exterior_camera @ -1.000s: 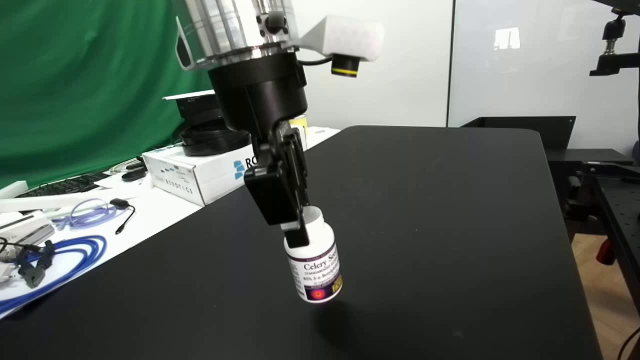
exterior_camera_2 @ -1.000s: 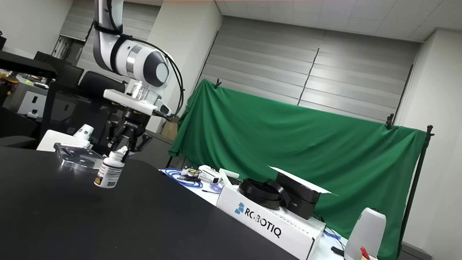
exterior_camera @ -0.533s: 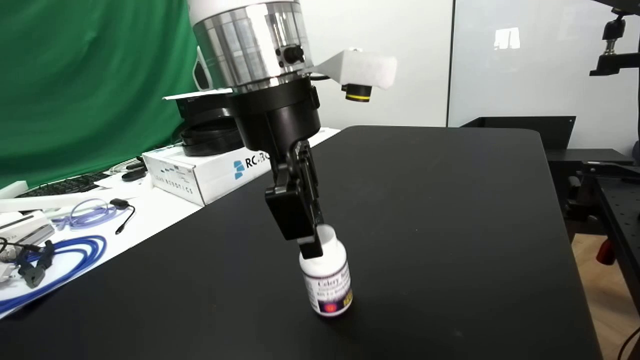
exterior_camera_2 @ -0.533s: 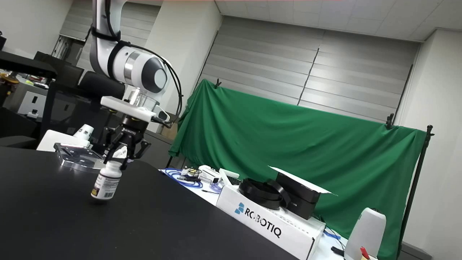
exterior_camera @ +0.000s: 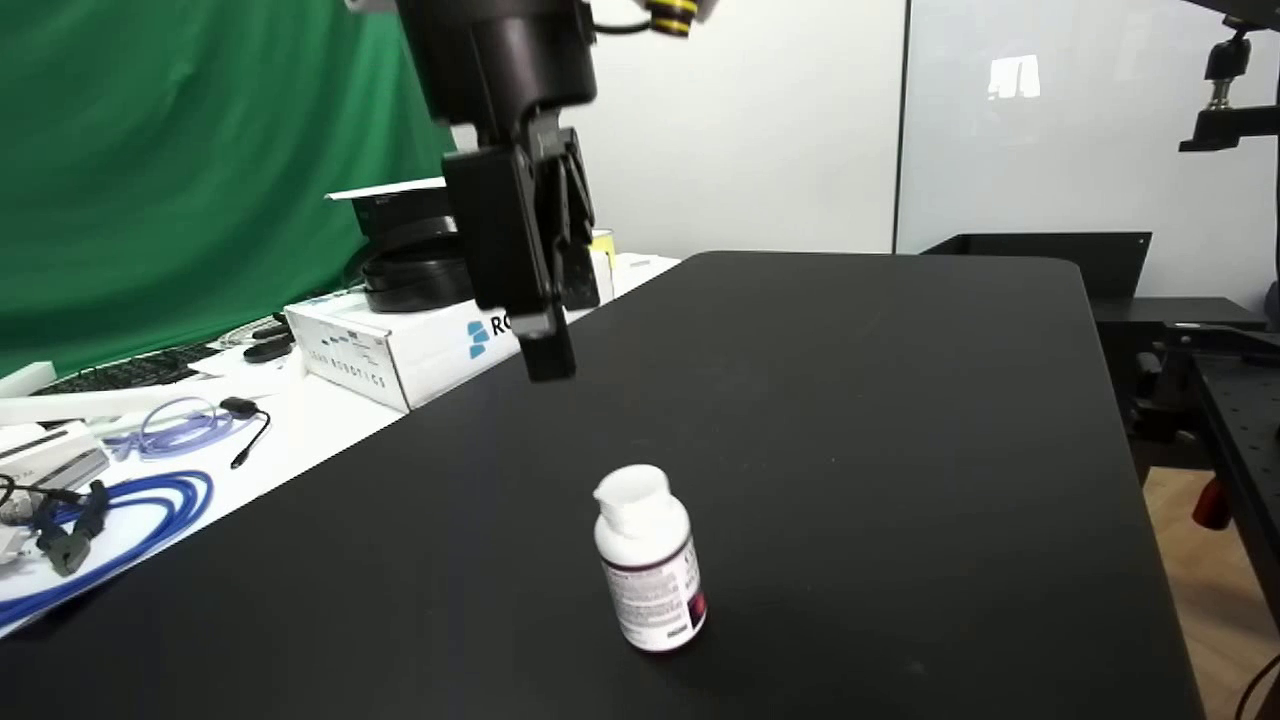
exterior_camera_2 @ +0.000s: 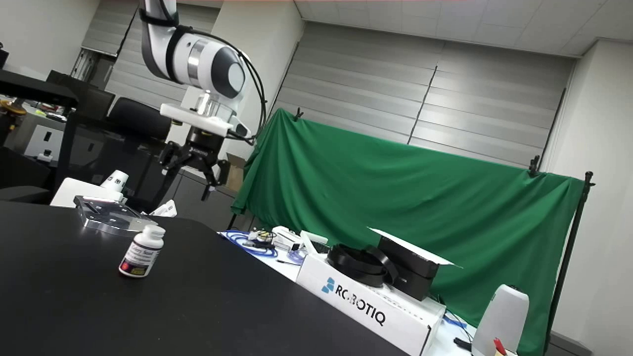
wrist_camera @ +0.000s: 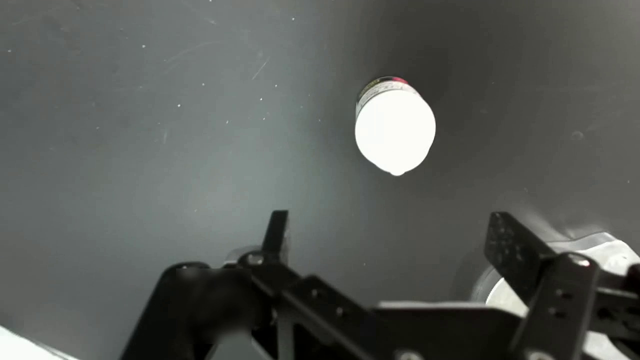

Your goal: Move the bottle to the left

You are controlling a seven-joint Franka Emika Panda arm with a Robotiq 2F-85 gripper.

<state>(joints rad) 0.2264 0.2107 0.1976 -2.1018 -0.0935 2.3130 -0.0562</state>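
Standing on scuffed black tabletop (wrist_camera: 200, 125), rounded plastic bottle (exterior_camera: 652, 568), apart from spread hand (wrist_camera: 389, 215).

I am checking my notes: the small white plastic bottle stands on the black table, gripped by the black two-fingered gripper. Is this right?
Not gripped: in the wrist view, the black two-fingered gripper is open and apart from the small white plastic bottle, which does stand on the black table.

"What surrounds my bench (exterior_camera_2: 212, 306)?"
"I see green cloth (exterior_camera_2: 395, 198) hanging before grey blinds (exterior_camera_2: 356, 84) under a tiled ceiling (exterior_camera_2: 445, 24); a black chair (exterior_camera_2: 109, 158); white panels (exterior_camera: 1080, 170) catching a bright reflection (exterior_camera: 1014, 77)."
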